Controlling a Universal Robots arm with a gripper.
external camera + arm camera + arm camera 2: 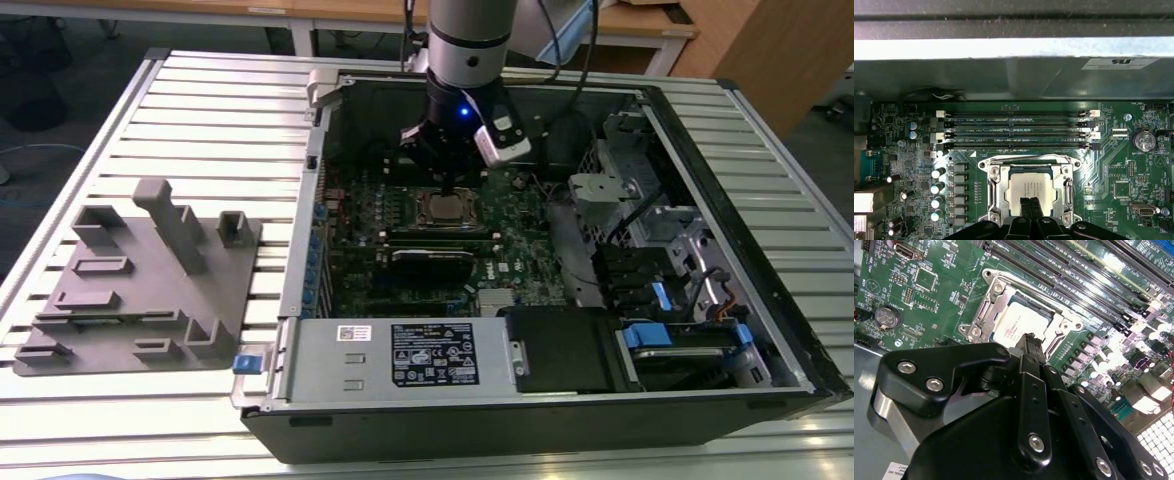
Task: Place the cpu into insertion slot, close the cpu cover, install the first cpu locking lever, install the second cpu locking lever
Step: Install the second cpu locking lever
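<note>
The cpu (445,207) lies flat in the insertion slot on the green board, its silvery top showing in both wrist views (1015,324) (1030,186). The insertion slot itself is hidden beneath it. The silver cpu cover (996,184) (983,309) lies down around the chip, framing it. My gripper (447,186) hangs straight over the socket. Its two black fingertips are pressed together, shut on nothing, at the chip's near edge (1029,206) (1029,343). I cannot tell whether they touch the chip or the cover.
Long black memory slots (1016,129) run beside the socket. A black card (430,262) and the power supply (390,355) sit nearer the case front. Drive bays (654,250) fill the exterior view's right. A grey fixture (134,280) stands on the slatted table outside the case.
</note>
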